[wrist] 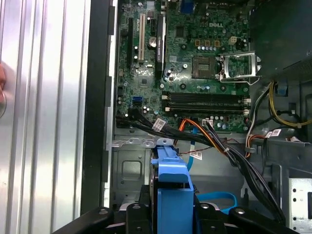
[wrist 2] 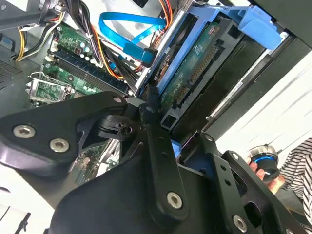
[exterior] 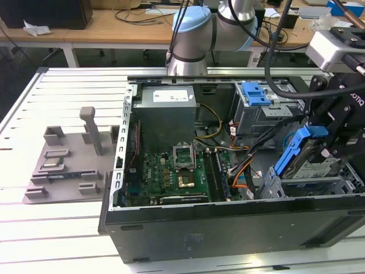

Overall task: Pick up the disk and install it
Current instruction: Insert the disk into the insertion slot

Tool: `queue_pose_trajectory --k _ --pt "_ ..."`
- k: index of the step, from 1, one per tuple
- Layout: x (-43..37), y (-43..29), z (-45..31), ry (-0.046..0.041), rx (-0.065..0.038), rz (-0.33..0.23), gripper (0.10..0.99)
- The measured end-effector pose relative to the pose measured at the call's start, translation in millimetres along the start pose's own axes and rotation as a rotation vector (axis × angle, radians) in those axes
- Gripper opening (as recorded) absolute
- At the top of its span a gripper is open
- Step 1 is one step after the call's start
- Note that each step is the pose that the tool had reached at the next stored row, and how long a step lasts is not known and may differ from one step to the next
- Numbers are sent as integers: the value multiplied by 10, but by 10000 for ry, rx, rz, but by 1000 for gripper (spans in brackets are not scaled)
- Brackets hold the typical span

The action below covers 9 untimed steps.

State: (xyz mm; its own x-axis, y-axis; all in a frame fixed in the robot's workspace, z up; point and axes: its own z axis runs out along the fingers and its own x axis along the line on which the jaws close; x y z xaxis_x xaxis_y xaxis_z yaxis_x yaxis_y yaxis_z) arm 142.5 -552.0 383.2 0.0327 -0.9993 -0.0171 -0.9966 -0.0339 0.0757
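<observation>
- While it is clamped between the fingers of the gripper, the disk is held tilted at the computer case's corner, on the exterior view's right.
- A silver drive cage is seen just beneath the disk, inside the case.
- A green motherboard, a grey power supply and bundled cables are contained in the case.
- A small blue bracket is seated on the case's far bay.

You see the disk as dull grey metal in a glossy blue plastic frame. The computer case is matt black, and the table is shiny ribbed metal.
</observation>
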Motion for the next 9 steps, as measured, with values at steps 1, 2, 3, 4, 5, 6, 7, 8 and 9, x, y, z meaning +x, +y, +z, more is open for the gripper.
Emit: queue_pose_trajectory --k 1,2,3,4,5,6,7,8,9 --pt "0 0 1 0 0 0 369" --pt "0 0 1 -1 0 0 369" --pt "0 0 5 -10 0 -2 369" --pt "0 0 4 -5 0 -1 376" --pt "0 0 4 -5 0 -1 376" --pt "0 -1 3 -2 0 -1 435" --pt "0 -1 3 -4 0 -1 502" --pt "0 0 3 -3 0 0 502" --pt "0 0 3 -2 0 -1 502"
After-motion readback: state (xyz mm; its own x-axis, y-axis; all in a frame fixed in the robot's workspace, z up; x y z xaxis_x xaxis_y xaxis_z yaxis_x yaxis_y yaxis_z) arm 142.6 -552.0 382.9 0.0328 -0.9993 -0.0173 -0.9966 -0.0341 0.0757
